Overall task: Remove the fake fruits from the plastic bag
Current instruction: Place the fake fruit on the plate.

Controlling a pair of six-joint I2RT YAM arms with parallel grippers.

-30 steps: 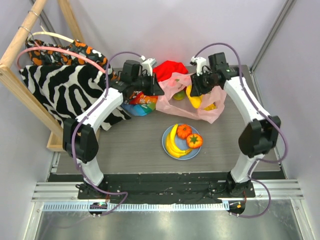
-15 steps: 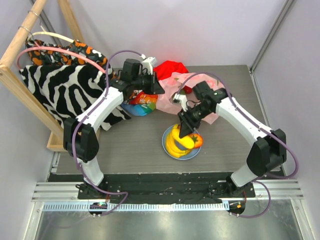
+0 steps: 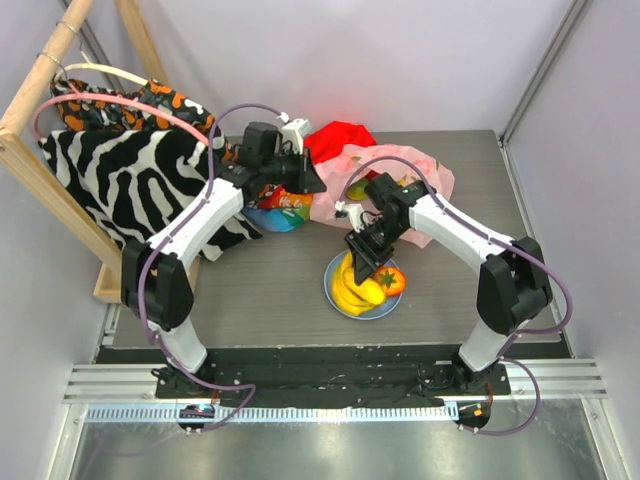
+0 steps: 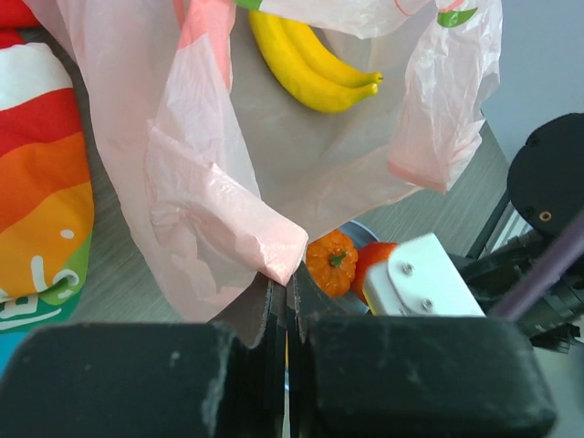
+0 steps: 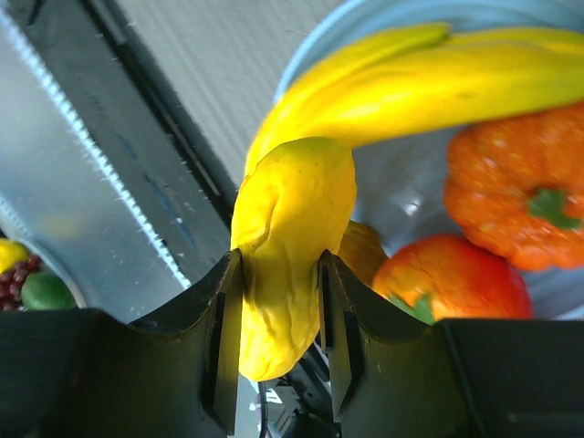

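Note:
The pink plastic bag [image 3: 400, 165] lies at the back of the table, and my left gripper [image 4: 287, 283] is shut on a fold of its edge, holding the mouth open. A yellow banana bunch [image 4: 306, 59] shows inside the bag. My right gripper [image 5: 280, 265] is shut on a wrinkled yellow fruit [image 5: 292, 210] and hangs just over the light-blue plate [image 3: 362, 316]. On the plate lie another banana bunch [image 5: 438, 82], an orange fruit [image 5: 516, 182] and a red-orange fruit with a green top [image 5: 447, 278].
A red cloth [image 3: 340, 135] lies behind the bag and a rainbow-striped cloth [image 3: 285, 205] sits left of it. A zebra-print cloth [image 3: 120, 170] hangs on a wooden frame [image 3: 40, 80] at the far left. Walls close in the back and right.
My right arm has carried the yellow fruit from the bag toward the front and down over the plate. The left gripper has kept its hold on the bag.

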